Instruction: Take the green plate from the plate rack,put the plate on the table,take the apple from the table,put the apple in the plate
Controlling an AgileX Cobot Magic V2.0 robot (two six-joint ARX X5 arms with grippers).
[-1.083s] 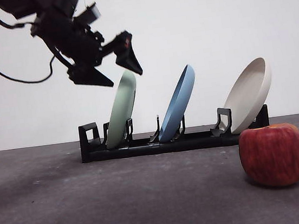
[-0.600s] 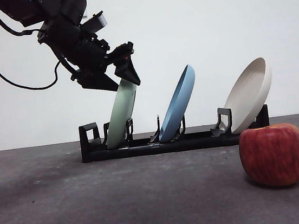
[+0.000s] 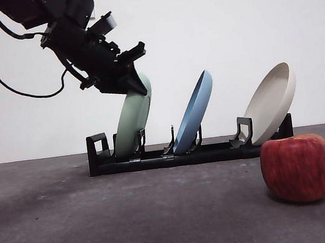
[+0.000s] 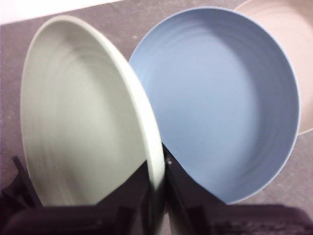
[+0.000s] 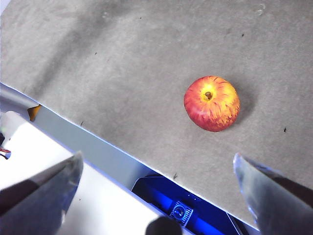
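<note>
Moved down since before, left gripper point(image 3: 131, 81) now pinching green plate point(image 3: 130, 122) top rim in plate rack point(image 3: 172, 154); next, lift out; right gripper point(image 5: 156, 191) wide open above apple point(image 5: 212, 103).

Mint green plate point(image 3: 130, 122) tilted in black plate rack point(image 3: 172, 156), red apple point(image 3: 297, 168) on grey table point(image 3: 133, 220)

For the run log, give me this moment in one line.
left gripper: shut on green plate rim, in plate rack | right gripper: open, waiting | apple: on table

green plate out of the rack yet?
No. The green plate stands tilted in the plate rack, left claw closed on its top rim.
</note>
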